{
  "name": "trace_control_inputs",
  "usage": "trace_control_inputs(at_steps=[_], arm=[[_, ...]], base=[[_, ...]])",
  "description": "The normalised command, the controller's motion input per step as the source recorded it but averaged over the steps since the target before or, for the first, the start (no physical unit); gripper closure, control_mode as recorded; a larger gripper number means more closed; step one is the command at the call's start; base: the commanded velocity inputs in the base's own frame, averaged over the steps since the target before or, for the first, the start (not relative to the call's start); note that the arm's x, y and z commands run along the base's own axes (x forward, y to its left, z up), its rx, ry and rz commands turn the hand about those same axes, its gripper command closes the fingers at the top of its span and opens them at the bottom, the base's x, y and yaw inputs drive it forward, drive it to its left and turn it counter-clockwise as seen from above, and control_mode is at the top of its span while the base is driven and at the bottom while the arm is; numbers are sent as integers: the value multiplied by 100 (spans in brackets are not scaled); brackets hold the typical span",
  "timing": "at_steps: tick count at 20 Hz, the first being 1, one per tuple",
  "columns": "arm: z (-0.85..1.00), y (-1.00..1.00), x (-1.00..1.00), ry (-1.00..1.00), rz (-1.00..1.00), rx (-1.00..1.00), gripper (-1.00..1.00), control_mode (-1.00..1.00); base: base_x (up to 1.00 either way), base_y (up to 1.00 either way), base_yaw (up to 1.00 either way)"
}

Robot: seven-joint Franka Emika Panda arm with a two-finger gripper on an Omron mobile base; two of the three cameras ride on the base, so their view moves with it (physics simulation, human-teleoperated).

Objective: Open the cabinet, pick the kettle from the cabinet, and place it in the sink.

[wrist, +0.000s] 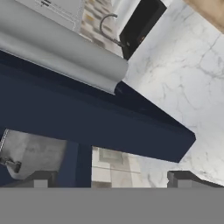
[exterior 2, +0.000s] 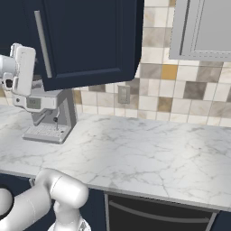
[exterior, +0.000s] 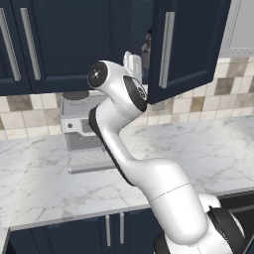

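The cabinet (exterior: 186, 47) door is swung partway open, and its long silver handle (exterior: 167, 48) sticks out toward the room. The kettle (exterior: 146, 52) sits inside, peeking out in the dark gap just beside the door edge. The gripper (wrist: 110, 180) is up high next to the door, and its two fingers are spread wide with nothing between them. In the hand view the handle runs close across the top, with the door edge right below it. The door is not open very far, so the hand could bump it when it reaches in. A bump could swing the door back shut, or knock the kettle over. The coffee machine (exterior: 82, 129) stands on the counter (exterior: 198, 149) right under the arm, so the elbow could hit it too. The sink (wrist: 141, 25) is far off to the side, so carrying the kettle there is a long trip and it could slip.
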Motion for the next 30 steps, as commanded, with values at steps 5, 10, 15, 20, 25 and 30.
trace_control_inputs(at_steps=[5,10,15,20,25,30], arm=[[-12,-5,22,-3,-3,6,-100,-100],[-11,5,12,-10,-2,7,-100,-100],[-3,-12,-9,-8,-2,8,-100,-100],[0,-27,-19,0,-7,9,-100,-100],[0,-34,-26,-1,-9,11,-100,-100],[0,-41,-46,-9,-9,10,-100,-100]], base=[[0,0,0],[0,0,0],[0,0,0],[0,0,0],[0,0,0],[0,0,0]])
